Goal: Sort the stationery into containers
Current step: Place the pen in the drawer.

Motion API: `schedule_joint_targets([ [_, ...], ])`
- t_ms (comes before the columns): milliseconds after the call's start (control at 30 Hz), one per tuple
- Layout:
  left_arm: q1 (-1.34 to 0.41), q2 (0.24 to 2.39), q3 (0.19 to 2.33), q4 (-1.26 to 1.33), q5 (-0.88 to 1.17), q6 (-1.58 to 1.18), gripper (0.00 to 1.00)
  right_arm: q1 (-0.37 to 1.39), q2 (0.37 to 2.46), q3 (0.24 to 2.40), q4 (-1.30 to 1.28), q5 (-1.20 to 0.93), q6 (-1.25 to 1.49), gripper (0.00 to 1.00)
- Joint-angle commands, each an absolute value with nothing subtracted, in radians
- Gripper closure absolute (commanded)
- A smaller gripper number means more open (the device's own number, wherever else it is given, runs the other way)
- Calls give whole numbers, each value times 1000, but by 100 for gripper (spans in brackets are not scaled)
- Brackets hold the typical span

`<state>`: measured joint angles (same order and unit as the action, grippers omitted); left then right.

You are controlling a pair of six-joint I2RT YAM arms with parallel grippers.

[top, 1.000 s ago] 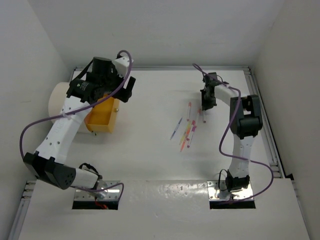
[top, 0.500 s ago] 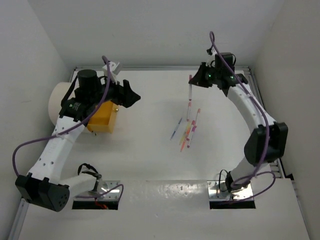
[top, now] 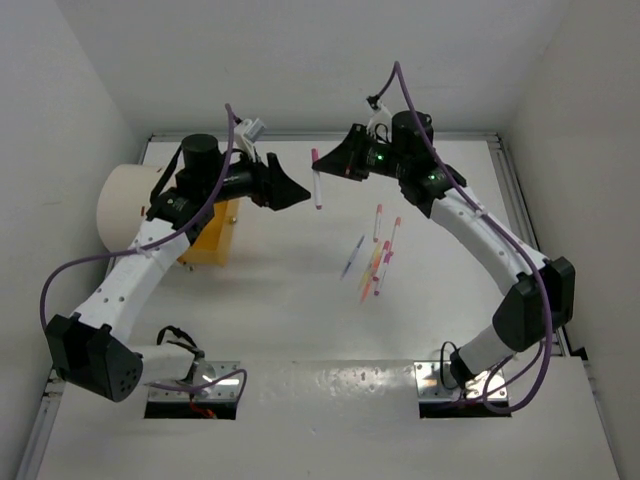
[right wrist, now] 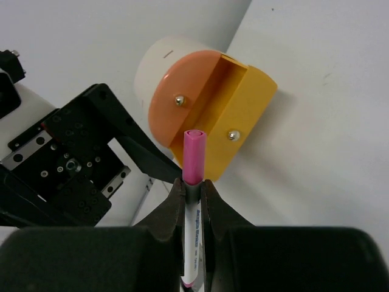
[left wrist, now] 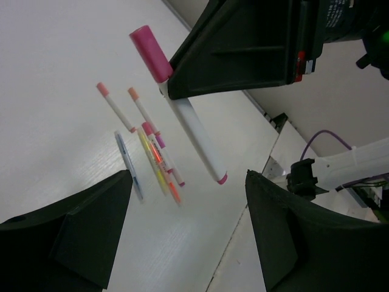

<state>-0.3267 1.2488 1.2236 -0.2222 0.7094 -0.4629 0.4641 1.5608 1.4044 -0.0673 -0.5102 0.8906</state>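
Note:
My right gripper is shut on a pink-and-white pen, which it holds upright in the air over the back middle of the table. The right wrist view shows that pen pinched between the fingers, pink cap up. My left gripper is open, just left of the pen and pointing at it. In the left wrist view the pen hangs ahead of the wide-open fingers. Several more pens lie on the table to the right. The orange-yellow bin sits against the white drum.
The drum's round orange face and the yellow bin lie beyond the held pen in the right wrist view. White walls close in the table on the left, back and right. Purple cables loop from both arms.
The right gripper has lifted the pink-white pen off the table and carried it left and up. The left gripper has swung right, away from the bin, towards the pen.

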Motion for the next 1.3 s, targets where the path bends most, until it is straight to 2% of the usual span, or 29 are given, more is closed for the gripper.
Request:
schedule_joint_targets([
  [0, -328, 1244, 1241, -123, 781, -526, 19, 494, 1554, 1422, 38, -534, 928, 100],
  [233, -327, 1266, 1227, -81, 785, -574, 25, 551, 1551, 1431, 63, -538, 934, 100],
  [400, -322, 1264, 1232, -161, 761, -517, 38, 578, 1542, 1424, 90, -526, 953, 100],
  [500, -285, 1255, 1226, -213, 772, -489, 54, 597, 1539, 1428, 97, -522, 960, 100],
  [533, -266, 1252, 1232, -230, 778, -480, 69, 604, 1539, 1428, 91, -522, 963, 99],
  [567, -253, 1249, 1241, -256, 779, -447, 76, 603, 1539, 1434, 81, -522, 965, 89],
  [600, -241, 1250, 1271, -320, 778, -425, 82, 604, 1537, 1436, 69, -515, 966, 60],
  [633, -221, 1252, 1291, -360, 773, -405, 90, 594, 1534, 1436, 42, -508, 960, 49],
  [667, -212, 1253, 1316, -458, 747, -337, 93, 582, 1529, 1433, 23, -499, 957, 42],
  [733, -186, 1268, 1414, -581, 648, -202, 94, 522, 1510, 1402, -34, -471, 1000, 31],
  [800, -161, 1287, 1520, -759, 547, -106, 94, 450, 1483, 1364, -81, -454, 1005, 31],
  [833, -155, 1295, 1549, -847, 426, -34, 94, 431, 1456, 1326, -98, -451, 977, 32],
  [933, -130, 1325, 1624, -983, 257, 81, 97, 368, 1422, 1251, -196, -428, 846, 34],
  [1067, -109, 1333, 1608, -1042, 103, 91, 98, 292, 1410, 1149, -337, -414, 674, 37],
  [1267, -91, 1330, 1532, -1026, -87, 63, 90, 219, 1417, 1075, -453, -365, 548, 39],
])
